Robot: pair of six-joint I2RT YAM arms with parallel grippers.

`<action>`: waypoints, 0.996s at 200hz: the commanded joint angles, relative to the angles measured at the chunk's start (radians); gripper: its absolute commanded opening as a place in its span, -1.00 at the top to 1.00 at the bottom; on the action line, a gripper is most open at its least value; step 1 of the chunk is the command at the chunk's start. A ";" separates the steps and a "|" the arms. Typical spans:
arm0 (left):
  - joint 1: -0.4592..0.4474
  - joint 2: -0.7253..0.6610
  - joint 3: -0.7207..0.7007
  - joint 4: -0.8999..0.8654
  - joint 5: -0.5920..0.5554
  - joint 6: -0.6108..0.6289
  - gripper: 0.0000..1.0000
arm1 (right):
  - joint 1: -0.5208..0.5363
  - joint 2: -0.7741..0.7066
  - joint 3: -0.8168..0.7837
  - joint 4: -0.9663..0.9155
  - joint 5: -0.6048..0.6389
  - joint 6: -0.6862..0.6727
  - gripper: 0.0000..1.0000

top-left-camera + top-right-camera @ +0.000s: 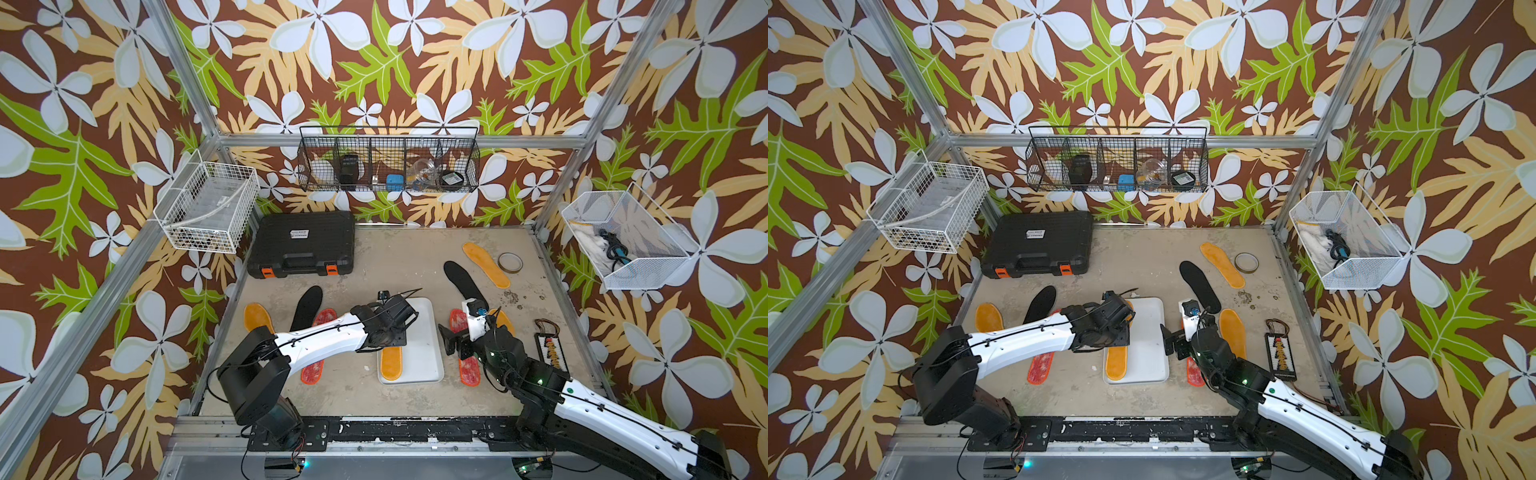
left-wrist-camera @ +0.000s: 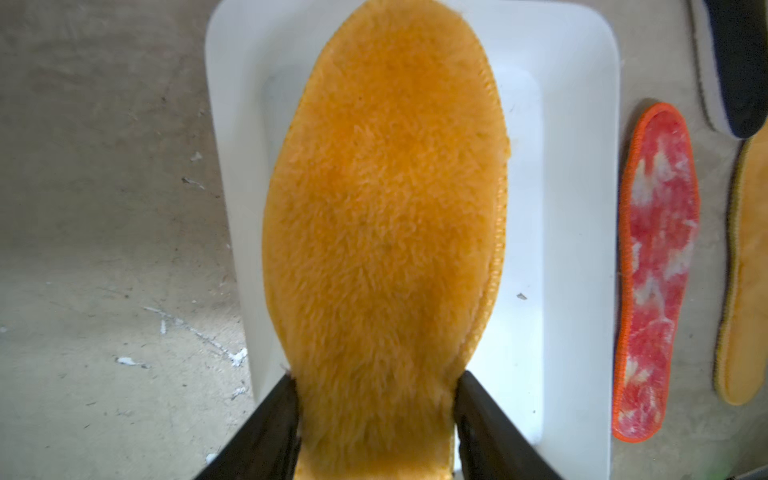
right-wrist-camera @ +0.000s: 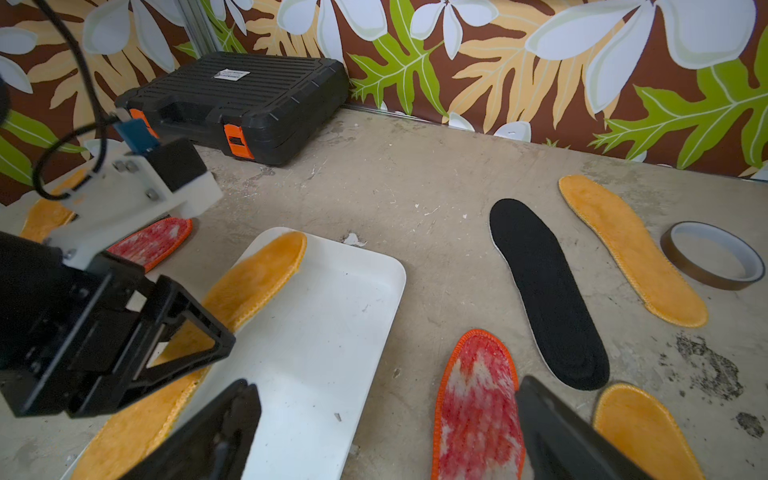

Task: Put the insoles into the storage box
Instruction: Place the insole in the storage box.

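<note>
1. The left gripper [image 2: 376, 374] is partly closed across the narrow middle of an orange insole [image 2: 386, 216]. One of its fingers [image 2: 274, 428] sits against each long edge, holding it.
2. That insole is held just above the storage box [image 1: 419, 345], along the box's 9 o'clock side. Its long axis runs 6 to 12 o'clock, with the broad end toward 12 reaching the far short rim and the heel toward 6.
3. The box sits mid-bench [image 1: 374, 266], its own long axis also running 6 to 12.
4. The right gripper [image 3: 386, 384] is spread wide and grips nothing. It hovers at the box's 3 o'clock, over a red-white insole [image 3: 478, 415] that lies 12 to 6 just beside the box without touching it.
5. Farther out on the bench:
   - A second red-white insole [image 1: 311, 370] is at 8 o'clock, partly under the left arm.
   - A black insole [image 1: 307, 307] is at 10 o'clock.
   - Another black insole [image 1: 463, 282] is at 1 o'clock, running 11 to 5.
   - Three loose orange insoles lie at 9 [image 1: 257, 318], 1 [image 1: 486, 266] and 3 o'clock [image 1: 1232, 336].
</note>
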 commanded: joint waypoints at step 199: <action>-0.003 0.076 0.165 -0.085 -0.161 0.053 -0.68 | -0.167 -0.025 0.042 -0.199 0.054 0.150 -0.99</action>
